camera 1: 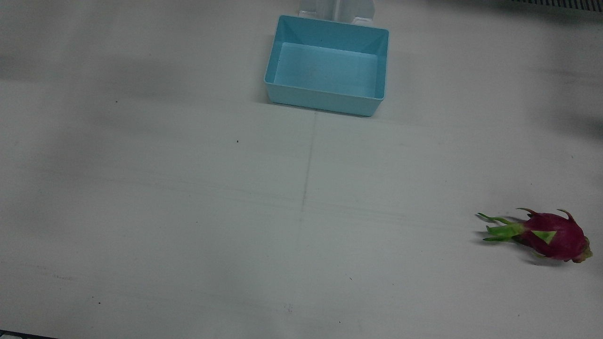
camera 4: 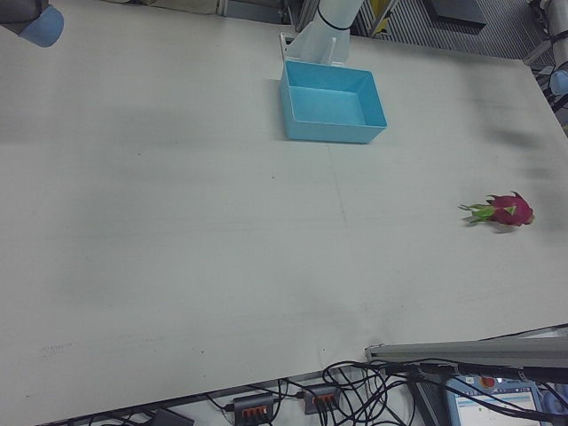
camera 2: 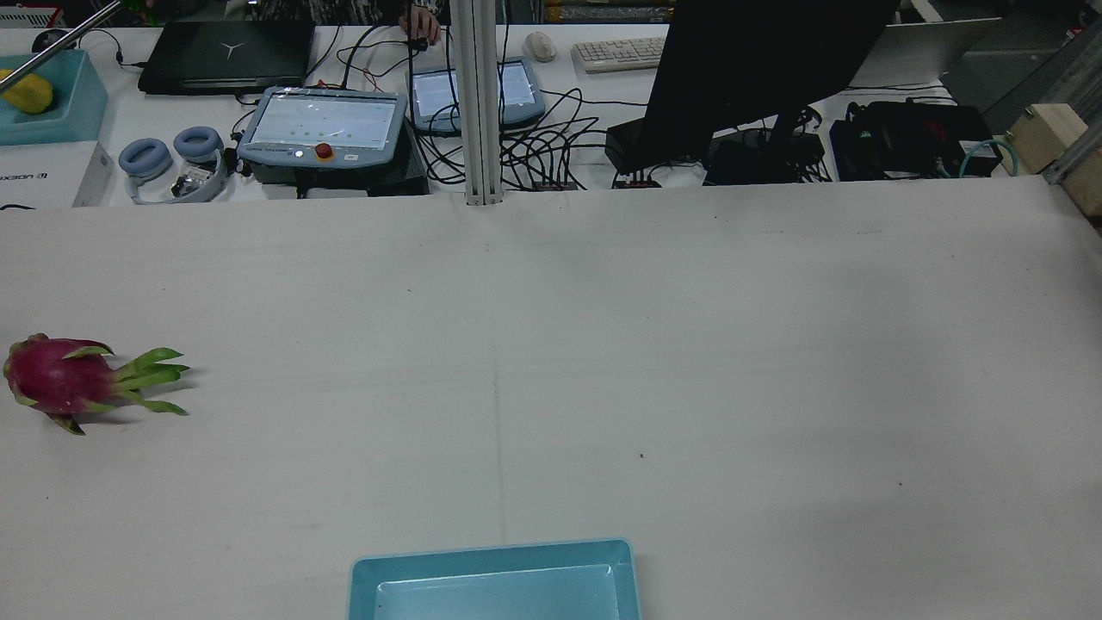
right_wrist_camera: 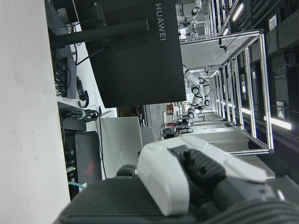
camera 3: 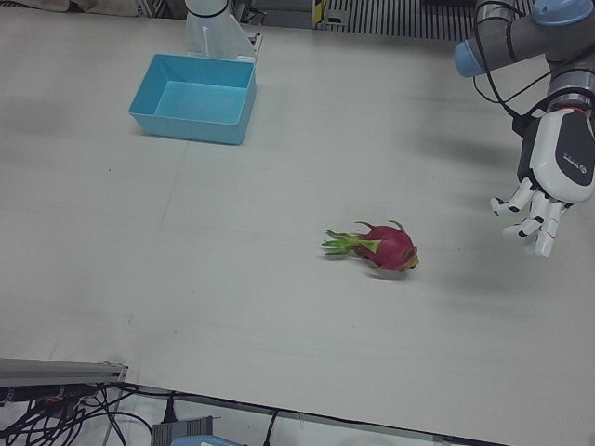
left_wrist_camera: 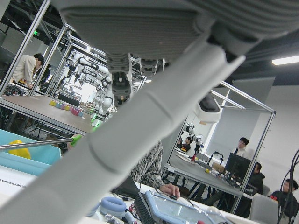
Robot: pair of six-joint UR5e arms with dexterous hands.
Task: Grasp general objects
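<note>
Pink dragon fruit (camera 3: 388, 249) lies on the white table (camera 3: 232, 242) — well away from the blue bin (camera 3: 193, 97). Past the fruit, away from the bin, the left hand (camera 3: 548, 181) hangs above the table — fingers apart, holding nothing. I cannot tell if the right hand (right_wrist_camera: 187, 177) is open.

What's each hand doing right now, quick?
Left hand: open, holding nothing, off to the side of the dragon fruit.
Right hand: seen only up close in its own view; cannot tell.

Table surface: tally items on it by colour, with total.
Magenta-and-green: 1, the dragon fruit
Light blue: 1, the bin, nothing in it
Total: 2
</note>
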